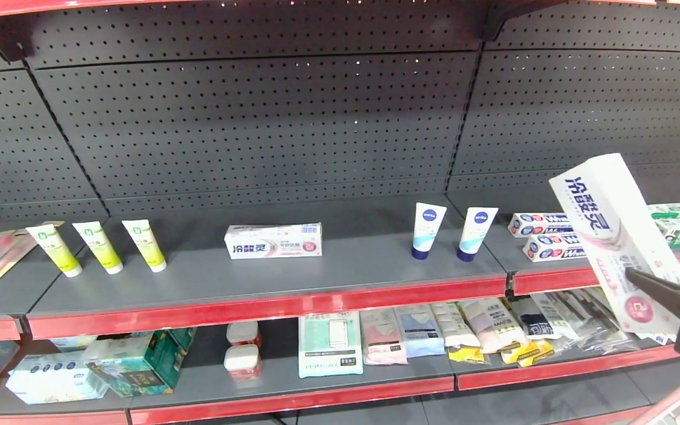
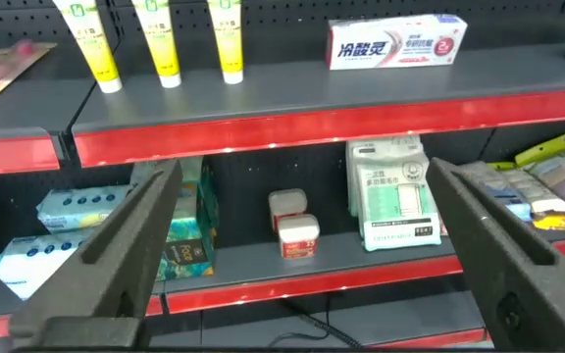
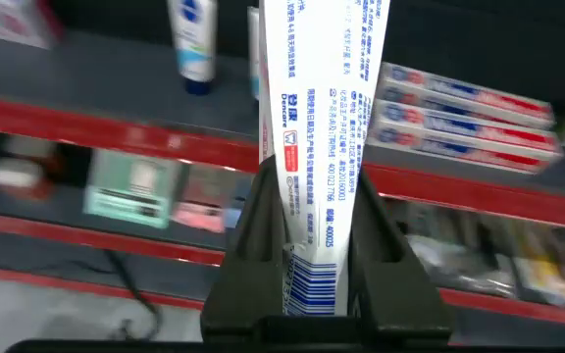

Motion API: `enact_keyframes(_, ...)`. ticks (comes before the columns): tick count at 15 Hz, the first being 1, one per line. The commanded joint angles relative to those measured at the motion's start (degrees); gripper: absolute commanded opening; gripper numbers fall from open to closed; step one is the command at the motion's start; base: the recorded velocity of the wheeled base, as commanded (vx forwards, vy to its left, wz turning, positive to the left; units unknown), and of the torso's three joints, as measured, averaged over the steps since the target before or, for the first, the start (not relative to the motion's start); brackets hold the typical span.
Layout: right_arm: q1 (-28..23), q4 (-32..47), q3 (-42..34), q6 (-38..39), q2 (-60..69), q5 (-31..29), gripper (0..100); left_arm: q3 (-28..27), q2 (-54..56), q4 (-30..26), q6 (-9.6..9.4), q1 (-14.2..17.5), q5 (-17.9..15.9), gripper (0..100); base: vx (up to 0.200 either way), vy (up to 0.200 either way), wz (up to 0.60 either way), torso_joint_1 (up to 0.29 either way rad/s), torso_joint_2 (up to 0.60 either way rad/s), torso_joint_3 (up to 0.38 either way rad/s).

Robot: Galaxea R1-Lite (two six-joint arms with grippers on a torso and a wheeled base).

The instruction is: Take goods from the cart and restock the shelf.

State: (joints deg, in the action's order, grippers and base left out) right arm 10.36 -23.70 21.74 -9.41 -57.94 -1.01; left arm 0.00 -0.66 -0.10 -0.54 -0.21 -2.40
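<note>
Clamped between the black fingers of the right gripper (image 3: 312, 211), a long white cardboard toothpaste box (image 1: 611, 230) is held by its lower end, in the air well to the right of, and nearer than, a matching white toothpaste box (image 1: 273, 241) that lies on the shelf. That lying box is taken as the reference for every place below.

It rests on a grey metal shelf board with a red front edge (image 1: 293, 271), backed by dark perforated panels. Bare board is seen on both sides of it. Well to its right, beyond the board's joint, flat toothpaste boxes (image 1: 543, 236) are stacked. Between those and the lying box, two white and blue tubes (image 1: 428, 230) stand on their caps. To its left, three yellow-green tubes (image 1: 101, 247) are lined up, also on their caps.

The left gripper (image 2: 304, 172) is spread wide and holds nothing; it is placed below and in front of the lying box.

The coming move is judged to turn on orientation. The held box's long axis is steeply tilted, its top leaning towards the lying box, whereas the lying box runs along the shelf edge. The free spot lies to the left of and beyond the right gripper, so the box would have to be carried across and laid flat.
</note>
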Motion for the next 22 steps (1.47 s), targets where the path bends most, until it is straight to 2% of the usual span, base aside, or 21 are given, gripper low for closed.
enact_keyframes(1,7.4,-5.1,-2.5,4.8,-2.6,0.1,0,-0.1,-1.6,0.0,-0.69,-0.2,-0.1,100,0.000,0.000,0.00,0.000,0.00,0.000)
enact_keyframes(2,5.9,-7.9,-4.7,1.5,-2.6,-0.1,0,-0.2,-1.8,0.1,-1.84,-0.3,-0.8,100,0.000,0.000,0.00,0.000,0.00,0.000)
enact_keyframes(3,3.3,-9.3,-6.8,-1.5,-2.1,-0.2,0,-3.7,-2.9,-0.4,-1.66,-0.4,-2.2,100,0.000,0.000,0.00,0.000,0.00,0.000)
enact_keyframes(4,0.3,-9.6,-8.2,-3.5,-1.2,-0.4,0,-14.3,-14.6,-0.9,1.42,-0.5,-3.2,100,0.000,0.000,0.00,0.000,0.00,0.000)
enact_keyframes(5,-1.2,-9.6,-8.6,-3.5,-0.3,-0.4,0,-21.7,-23.9,0.0,6.43,-0.6,-3.4,100,0.000,0.000,0.00,0.000,0.00,0.000)
enact_keyframes(6,-1.5,-9.6,-8.3,-3.5,0.0,-0.4,0,-25.0,-29.7,0.4,6.69,-0.5,-3.5,100,0.000,0.000,0.00,0.000,0.00,0.000)
enact_keyframes(8,-1.6,-9.5,-6.0,-3.9,-0.3,-0.5,0,-25.9,-40.7,4.0,7.22,-0.5,-3.4,100,0.000,0.000,0.00,0.000,0.00,0.000)
enact_keyframes(10,-1.0,-9.5,-2.8,-4.7,-1.6,-1.1,0,-27.9,-58.4,16.7,8.45,0.3,-3.0,100,0.000,0.000,0.00,0.000,0.00,0.000)
enact_keyframes(11,-0.8,-9.5,-1.7,-4.9,-1.8,-1.1,0,-29.0,-65.2,22.2,8.27,0.3,-2.1,100,0.000,0.000,0.00,0.000,0.00,0.000)
enact_keyframes(12,-0.8,-9.5,-1.3,-4.8,-2.1,-1.0,0,-30.7,-71.1,25.5,8.27,0.0,0.2,100,0.000,0.000,0.00,0.000,0.00,0.000)
enact_keyframes(13,-0.9,-9.5,-1.0,-4.8,-2.3,-1.0,0,-33.7,-77.5,26.6,9.15,0.0,3.4,100,0.000,0.000,0.00,0.000,0.00,0.000)
enact_keyframes(14,-0.9,-9.5,-0.9,-4.8,-2.3,-0.9,0,-34.5,-78.7,26.8,9.76,0.0,4.0,100,0.000,0.000,0.00,0.000,0.00,0.000)
enact_keyframes(15,-0.7,-9.5,-0.9,-4.9,-2.4,-0.7,0,-38.8,-84.8,26.7,14.60,-2.3,6.4,100,0.000,0.000,0.00,0.000,0.00,0.000)
enact_keyframes(16,-0.6,-9.5,-0.9,-5.0,-2.5,-0.7,0,-40.2,-87.2,26.5,15.30,-3.6,6.5,100,0.000,0.000,0.00,0.000,0.00,0.000)
enact_keyframes(21,1.2,-9.5,-1.8,-6.1,-2.2,-0.9,0,-45.1,-94.9,26.8,15.65,-7.1,6.6,100,0.000,0.000,0.00,0.000,0.00,0.000)
enact_keyframes(22,1.4,-9.5,-1.9,-6.2,-2.0,-0.9,0,-48.0,-96.8,26.7,15.65,-8.8,6.6,100,0.000,0.000,0.00,0.000,0.00,0.000)
